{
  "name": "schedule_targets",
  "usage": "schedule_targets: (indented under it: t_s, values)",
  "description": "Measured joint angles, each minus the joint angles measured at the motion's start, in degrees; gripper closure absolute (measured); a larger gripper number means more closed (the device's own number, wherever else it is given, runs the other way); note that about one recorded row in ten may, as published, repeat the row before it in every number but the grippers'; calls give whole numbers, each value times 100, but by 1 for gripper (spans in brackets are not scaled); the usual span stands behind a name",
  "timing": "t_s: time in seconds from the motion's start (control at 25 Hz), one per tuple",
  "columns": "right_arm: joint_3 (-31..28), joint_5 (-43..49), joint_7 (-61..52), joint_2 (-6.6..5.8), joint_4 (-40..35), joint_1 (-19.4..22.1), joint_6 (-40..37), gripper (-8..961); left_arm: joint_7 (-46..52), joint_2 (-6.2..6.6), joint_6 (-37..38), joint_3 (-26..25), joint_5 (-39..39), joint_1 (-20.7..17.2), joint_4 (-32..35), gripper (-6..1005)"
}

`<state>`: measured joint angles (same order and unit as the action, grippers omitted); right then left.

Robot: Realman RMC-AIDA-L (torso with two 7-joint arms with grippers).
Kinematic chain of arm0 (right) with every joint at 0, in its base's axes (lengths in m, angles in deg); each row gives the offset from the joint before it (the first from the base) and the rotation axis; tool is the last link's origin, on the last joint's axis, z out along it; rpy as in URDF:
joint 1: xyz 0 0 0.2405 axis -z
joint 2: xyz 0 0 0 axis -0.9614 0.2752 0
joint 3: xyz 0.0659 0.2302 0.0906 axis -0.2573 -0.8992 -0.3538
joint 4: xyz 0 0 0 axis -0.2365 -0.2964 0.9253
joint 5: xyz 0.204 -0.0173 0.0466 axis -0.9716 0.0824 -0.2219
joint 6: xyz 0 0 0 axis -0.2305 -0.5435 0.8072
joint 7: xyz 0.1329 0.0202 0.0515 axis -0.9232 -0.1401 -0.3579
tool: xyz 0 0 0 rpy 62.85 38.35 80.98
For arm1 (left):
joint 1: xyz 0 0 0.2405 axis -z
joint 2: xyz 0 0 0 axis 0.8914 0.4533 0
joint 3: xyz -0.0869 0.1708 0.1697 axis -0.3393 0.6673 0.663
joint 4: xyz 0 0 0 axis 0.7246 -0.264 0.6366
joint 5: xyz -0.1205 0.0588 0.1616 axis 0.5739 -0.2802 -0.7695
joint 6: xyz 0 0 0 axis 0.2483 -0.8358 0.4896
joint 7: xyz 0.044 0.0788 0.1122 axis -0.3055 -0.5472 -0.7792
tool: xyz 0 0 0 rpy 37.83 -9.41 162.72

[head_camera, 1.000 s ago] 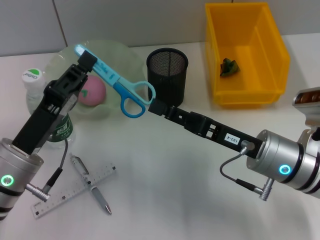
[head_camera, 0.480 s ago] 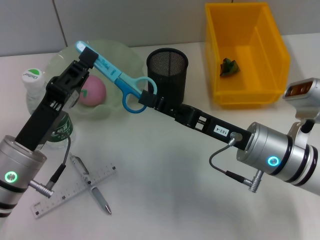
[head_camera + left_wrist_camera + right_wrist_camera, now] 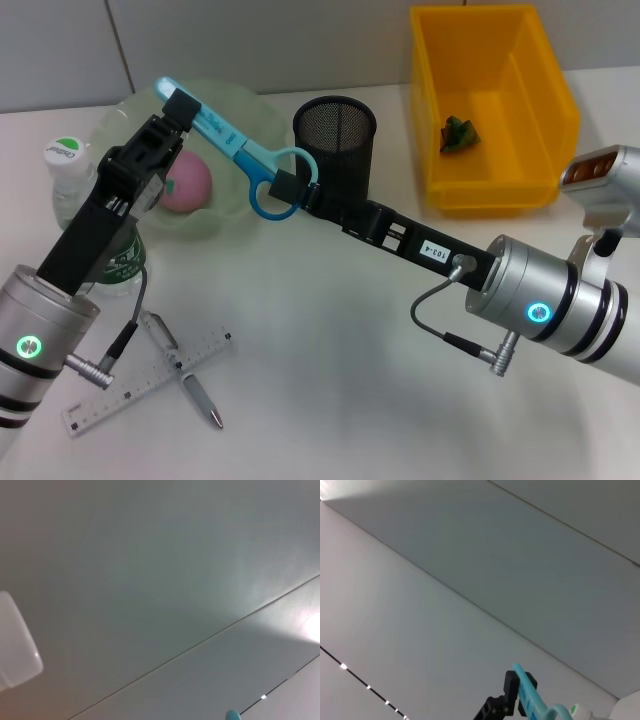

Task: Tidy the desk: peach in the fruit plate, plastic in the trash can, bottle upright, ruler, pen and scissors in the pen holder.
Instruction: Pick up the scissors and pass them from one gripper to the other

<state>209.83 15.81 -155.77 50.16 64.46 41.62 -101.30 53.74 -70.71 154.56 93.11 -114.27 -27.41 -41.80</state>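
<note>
My left gripper (image 3: 178,110) is shut on the blade end of the blue scissors (image 3: 228,142) and holds them in the air over the green fruit plate (image 3: 250,110). The right wrist view shows the scissors (image 3: 529,698) from behind. My right gripper (image 3: 286,189) reaches in from the right, its tip at the scissors' handle rings, just left of the black mesh pen holder (image 3: 336,140). The pink peach (image 3: 186,184) lies in the plate. A ruler (image 3: 150,385) and a pen (image 3: 183,372) lie crossed near the front left. The bottle (image 3: 68,165) is partly behind my left arm.
A yellow bin (image 3: 545,110) at the back right holds a crumpled green piece of plastic (image 3: 458,133). Both wrist views mostly show the wall behind the desk.
My right gripper has moved up and left a little, still at the scissors' handle rings. The left gripper still holds the scissors at the same height.
</note>
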Motion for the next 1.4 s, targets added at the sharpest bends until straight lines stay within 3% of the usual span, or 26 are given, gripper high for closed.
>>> schedule_targets:
  t_s: [1.12,1.32,1.4]
  values:
    - [-69,2,-286,19,-92,-47,221,395,4,0,-81,-42,0,30,-65,904]
    - [-69,3,-288,18,-134,-53,255,544,5,0,-80,-51,-1,40,-65,903]
    - [-76,3,-289,17,-142,-51,266,550,3,0,-79,-128,-67,42,-65,904]
